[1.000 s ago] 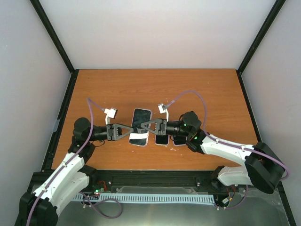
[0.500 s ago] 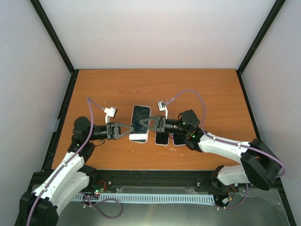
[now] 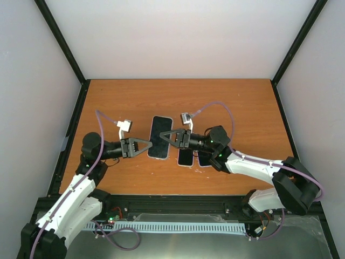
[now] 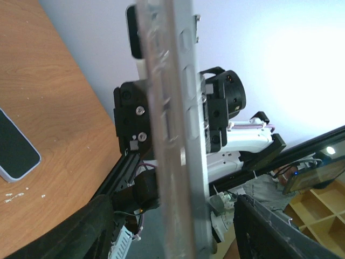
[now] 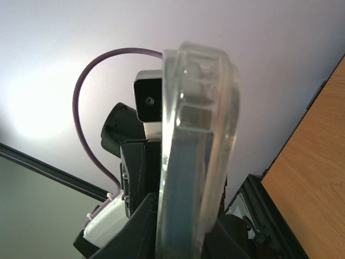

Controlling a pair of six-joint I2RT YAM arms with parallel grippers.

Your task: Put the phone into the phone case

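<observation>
Between the two grippers in the top view hangs a dark phone [image 3: 160, 137], held flat above the wooden table [image 3: 242, 108]. Seen edge-on in the right wrist view, the clear phone case [image 5: 200, 108] wraps around the grey-blue phone [image 5: 186, 205]. My right gripper [image 3: 165, 136] [image 5: 186, 229] is shut on the cased phone's right side. The left gripper [image 3: 149, 144] [image 4: 180, 224] is open at its left side. That gripper's dark fingers [image 4: 81, 232] stand well apart from the silvery edge [image 4: 172, 135] between them.
Two more dark phones [image 3: 185, 157] [image 3: 205, 159] lie on the table under the right arm; one of them [image 4: 16, 154] shows in the left wrist view. Purple cables arch over both wrists. The table's near edge is on my side of the grippers.
The phone has moved away from me and slightly left. The white strip at its near end no longer shows. My left gripper rose slightly and stands open.
</observation>
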